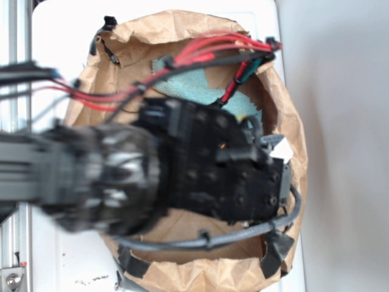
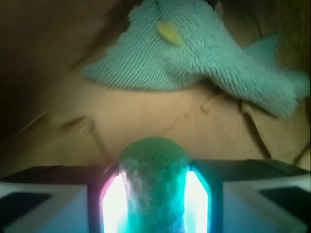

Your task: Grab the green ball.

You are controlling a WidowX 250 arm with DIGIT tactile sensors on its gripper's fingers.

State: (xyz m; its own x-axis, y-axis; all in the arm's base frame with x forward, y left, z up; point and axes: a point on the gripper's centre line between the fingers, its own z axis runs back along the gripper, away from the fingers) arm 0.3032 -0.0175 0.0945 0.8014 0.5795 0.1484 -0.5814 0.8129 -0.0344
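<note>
A crumpled brown paper bag (image 1: 182, 36), open and held at its rim by black clips, lies on a bright white tabletop (image 1: 61, 48). A silver metal rail (image 1: 15, 30) runs along the left edge. To the right spreads a plain pale grey surface (image 1: 346, 146).

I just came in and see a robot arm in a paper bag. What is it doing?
The robot arm is reaching down into a brown paper bag. Its gripper sits around a green ball, one finger on each side, and seems to be gripping it. A teal cloth lies on the bag's floor a little beyond the ball. From outside, the arm hides the ball, so only the wrist camera shows it.
</note>
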